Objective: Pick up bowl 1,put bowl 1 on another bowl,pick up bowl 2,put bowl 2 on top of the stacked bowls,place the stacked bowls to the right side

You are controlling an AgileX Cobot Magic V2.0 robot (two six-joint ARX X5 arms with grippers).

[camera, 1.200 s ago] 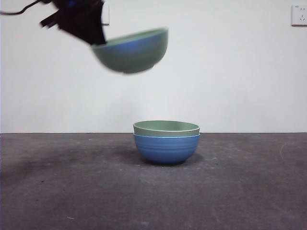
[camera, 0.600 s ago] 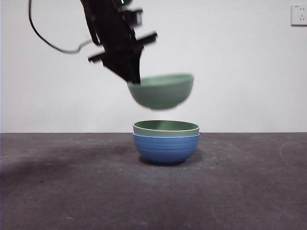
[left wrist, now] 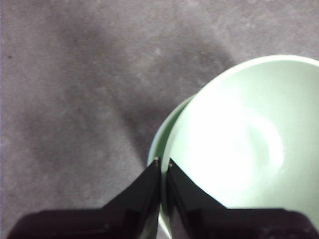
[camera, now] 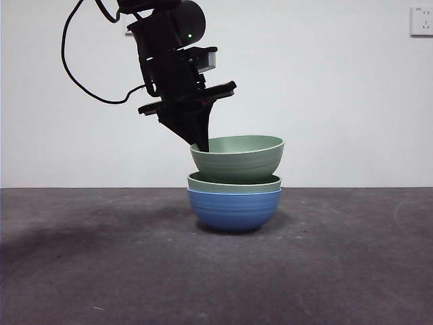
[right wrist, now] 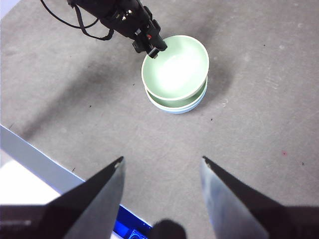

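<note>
The left gripper (camera: 201, 143) reaches down at a slant from above, its black jaws pinched on the rim of a pale green ridged bowl (camera: 237, 158) resting tilted in a second pale green bowl (camera: 234, 182), itself nested in the round blue ridged bowl (camera: 234, 209) mid-table. The lower green bowl shows only its rim. The right gripper (right wrist: 160, 165) hangs well apart over the grey table (right wrist: 259, 99), jaws spread wide and empty.

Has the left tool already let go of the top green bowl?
No: in the left wrist view the left tool is shut on the rim of the top green bowl, which sits tilted in the lower green bowl.
</note>
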